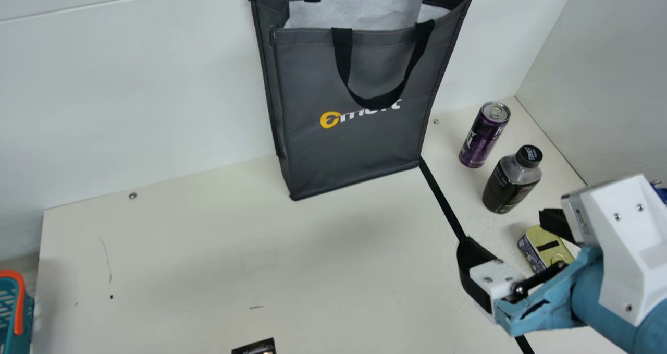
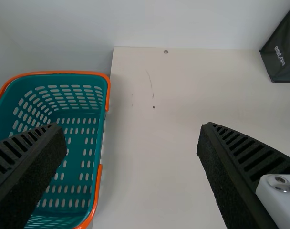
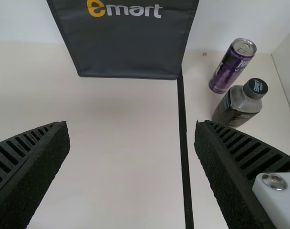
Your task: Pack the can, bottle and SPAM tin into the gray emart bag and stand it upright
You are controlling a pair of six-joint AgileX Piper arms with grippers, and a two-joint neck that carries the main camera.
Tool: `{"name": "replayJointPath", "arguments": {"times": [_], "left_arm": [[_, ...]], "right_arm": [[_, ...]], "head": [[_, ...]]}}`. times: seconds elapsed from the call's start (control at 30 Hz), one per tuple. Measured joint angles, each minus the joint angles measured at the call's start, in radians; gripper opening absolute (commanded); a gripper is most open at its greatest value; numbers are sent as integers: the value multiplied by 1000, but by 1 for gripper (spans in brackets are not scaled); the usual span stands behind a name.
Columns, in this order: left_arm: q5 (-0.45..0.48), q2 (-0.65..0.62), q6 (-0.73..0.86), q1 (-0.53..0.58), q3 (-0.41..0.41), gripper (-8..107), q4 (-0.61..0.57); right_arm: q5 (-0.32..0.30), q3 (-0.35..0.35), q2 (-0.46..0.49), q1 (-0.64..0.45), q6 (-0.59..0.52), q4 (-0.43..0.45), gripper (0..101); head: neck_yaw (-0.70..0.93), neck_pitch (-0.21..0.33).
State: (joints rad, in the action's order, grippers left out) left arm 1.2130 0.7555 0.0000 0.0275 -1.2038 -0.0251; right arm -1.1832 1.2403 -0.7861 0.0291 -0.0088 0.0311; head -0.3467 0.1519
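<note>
three goods are to be packed, and all are outside the gray emart bag (image 1: 354, 156). the can (image 1: 483, 137) and bottle (image 1: 508, 187) are stood upright beside each other, so their sides are presumably left easy to grasp; the spam tin (image 1: 536, 236) is set with its lid up, nearer the right arm (image 1: 604, 291). the bag is already stood upright near the back wall (image 1: 156, 83), its mouth open, apparently so that goods can be lowered in. the front handle (image 1: 383, 101) is draped outside, where the opening is not crossed by it. the right jaws are spread wide, with nothing held; the left jaws are wide and unfilled too. by a black strip (image 1: 443, 200) on the bench (image 1: 312, 270), the goods are divided from the middle. at the far left, a teal basket (image 2: 107, 95) is placed, seemingly not needed.
</note>
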Motion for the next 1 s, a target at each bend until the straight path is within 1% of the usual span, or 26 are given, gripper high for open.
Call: {"name": "replayJointPath", "arguments": {"times": [0.33,0.5,1.0], "left_arm": [[0,0,0,0,0,90,0],[0,0,0,0,0,90,0],[0,0,0,0,0,90,0]], "right_arm": [[24,28,-49,10,-21,7,95],[25,50,-76,5,-42,4,95],[29,150,-169,-64,-158,-63,95]], "head": [[0,0],[0,0],[0,0]]}}
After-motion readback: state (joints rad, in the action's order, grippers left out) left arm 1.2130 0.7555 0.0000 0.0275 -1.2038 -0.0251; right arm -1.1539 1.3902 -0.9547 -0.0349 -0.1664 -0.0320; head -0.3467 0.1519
